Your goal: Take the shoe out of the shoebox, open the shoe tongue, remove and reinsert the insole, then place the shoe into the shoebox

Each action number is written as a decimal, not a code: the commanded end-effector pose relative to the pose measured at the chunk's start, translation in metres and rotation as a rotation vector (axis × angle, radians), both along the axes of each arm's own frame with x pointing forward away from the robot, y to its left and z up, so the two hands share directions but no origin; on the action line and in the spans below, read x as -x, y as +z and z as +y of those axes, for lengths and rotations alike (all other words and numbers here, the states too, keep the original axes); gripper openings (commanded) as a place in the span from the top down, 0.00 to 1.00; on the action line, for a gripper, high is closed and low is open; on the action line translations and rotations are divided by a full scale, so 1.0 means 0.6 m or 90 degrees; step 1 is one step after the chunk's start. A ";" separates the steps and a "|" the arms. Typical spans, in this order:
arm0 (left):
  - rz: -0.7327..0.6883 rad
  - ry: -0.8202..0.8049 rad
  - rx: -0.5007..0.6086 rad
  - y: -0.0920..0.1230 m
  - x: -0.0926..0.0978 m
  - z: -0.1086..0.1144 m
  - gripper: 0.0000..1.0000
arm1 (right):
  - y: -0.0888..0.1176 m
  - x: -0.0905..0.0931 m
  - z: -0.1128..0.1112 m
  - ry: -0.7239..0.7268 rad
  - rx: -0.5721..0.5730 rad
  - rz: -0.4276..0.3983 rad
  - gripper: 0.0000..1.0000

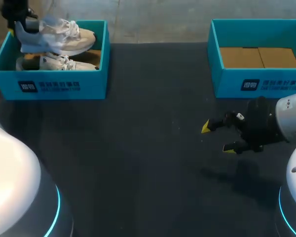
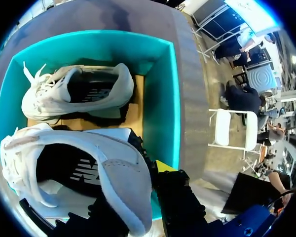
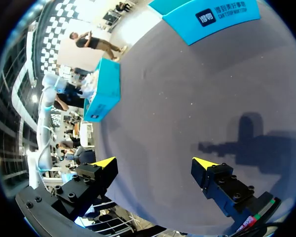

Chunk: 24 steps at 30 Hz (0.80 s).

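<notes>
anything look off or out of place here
Nothing spilled or damaged. The lifted shoe hangs over the left shoebox, clamped at its heel by the left gripper; the second shoe lies inside. The right gripper is open over the table.

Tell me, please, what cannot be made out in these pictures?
Left gripper: in the head view, cut off by the top edge; in the left wrist view, one finger is hidden behind the lifted shoe.
Second shoe: in the head view, partly covered by the lifted shoe.
Insole: in the left wrist view, its toe end is hidden under the tongue.
Right shoebox: in the head view, cut off by the right edge.
</notes>
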<state>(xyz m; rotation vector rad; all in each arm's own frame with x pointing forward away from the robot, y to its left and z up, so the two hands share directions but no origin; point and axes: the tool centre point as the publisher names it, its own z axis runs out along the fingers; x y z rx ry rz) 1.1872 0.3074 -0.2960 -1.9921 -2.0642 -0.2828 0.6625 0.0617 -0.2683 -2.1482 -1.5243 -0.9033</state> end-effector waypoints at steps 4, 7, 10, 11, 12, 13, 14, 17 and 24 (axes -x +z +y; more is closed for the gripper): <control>0.007 0.004 -0.007 -0.043 -0.029 0.000 1.00 | 0.001 0.002 0.002 -0.002 0.003 0.001 0.00; 0.006 0.000 -0.002 -0.055 -0.031 -0.001 1.00 | 0.001 0.002 0.002 -0.002 0.003 0.001 0.00; 0.005 -0.001 -0.002 -0.065 -0.032 -0.002 1.00 | 0.001 0.002 0.002 -0.002 0.003 0.001 0.00; 0.005 -0.001 -0.002 -0.069 -0.033 -0.002 1.00 | 0.001 0.002 0.002 -0.002 0.003 0.001 0.00; 0.001 0.000 0.003 -0.073 -0.033 -0.003 1.00 | 0.001 0.002 0.002 -0.002 0.003 0.001 0.00; 0.001 0.002 0.002 -0.076 -0.033 -0.002 1.00 | 0.001 0.002 0.002 -0.002 0.003 0.001 0.00; 0.001 0.002 0.002 -0.077 -0.034 -0.002 1.00 | 0.001 0.002 0.002 -0.002 0.003 0.001 0.00; 0.004 0.004 0.004 -0.086 -0.037 -0.004 1.00 | 0.001 0.002 0.002 -0.002 0.003 0.001 0.00; 0.008 -0.002 0.009 -0.110 -0.037 -0.009 1.00 | 0.001 0.002 0.002 -0.002 0.003 0.001 0.00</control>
